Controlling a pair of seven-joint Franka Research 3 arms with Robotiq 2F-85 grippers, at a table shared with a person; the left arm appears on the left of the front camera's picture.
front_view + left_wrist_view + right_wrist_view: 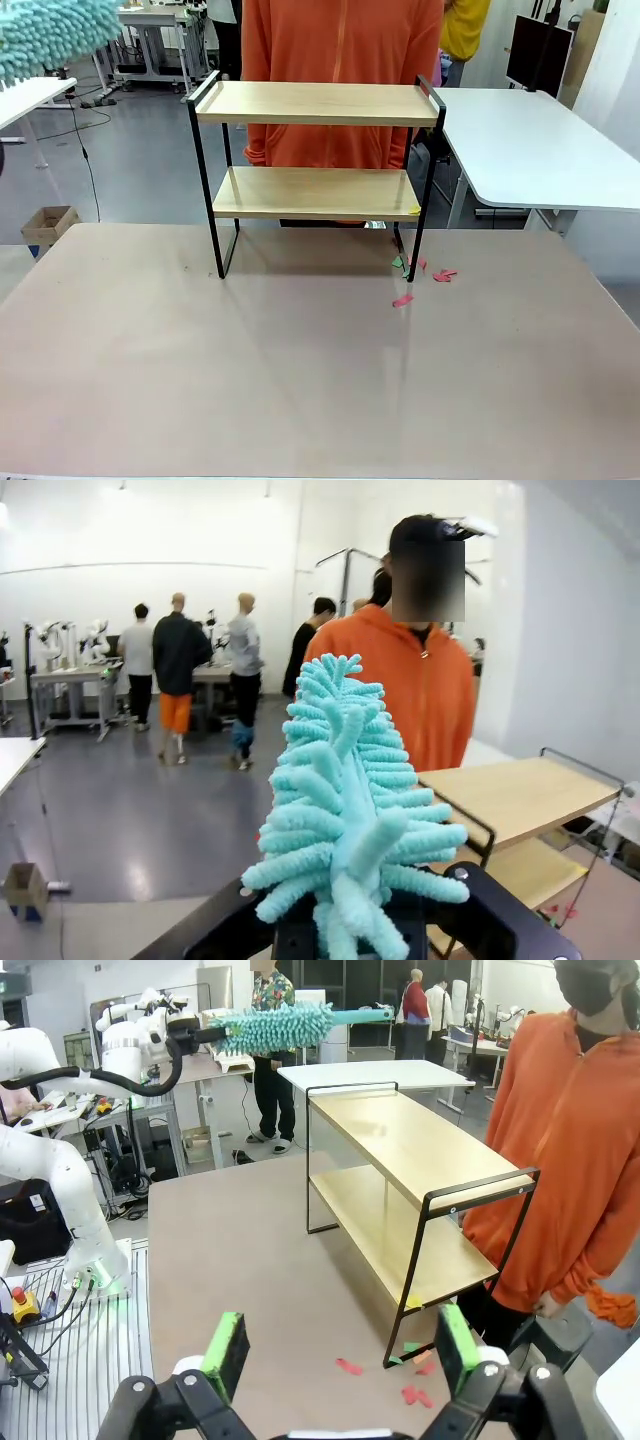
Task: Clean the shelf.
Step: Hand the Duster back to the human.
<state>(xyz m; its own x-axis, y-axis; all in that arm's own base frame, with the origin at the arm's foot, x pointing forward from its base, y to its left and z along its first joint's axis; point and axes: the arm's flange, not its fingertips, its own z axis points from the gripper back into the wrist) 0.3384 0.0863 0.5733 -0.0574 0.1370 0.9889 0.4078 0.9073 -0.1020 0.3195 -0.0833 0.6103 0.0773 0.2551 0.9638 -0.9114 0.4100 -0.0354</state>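
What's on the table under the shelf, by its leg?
Small red and green paper scraps lie on the table around the shelf's right front leg. Both wooden boards look bare, except a tiny yellow bit at the lower board's right corner. The floor behind is in view.

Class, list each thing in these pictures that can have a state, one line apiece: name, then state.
shelf: upright on the table, both boards bare.
duster: gripped in the left gripper, held up in the air, off the shelf.
left gripper: shut on the duster.
right gripper: open, holding nothing.
paper scraps: loose on the table by the shelf's right leg.
person: standing behind the shelf.
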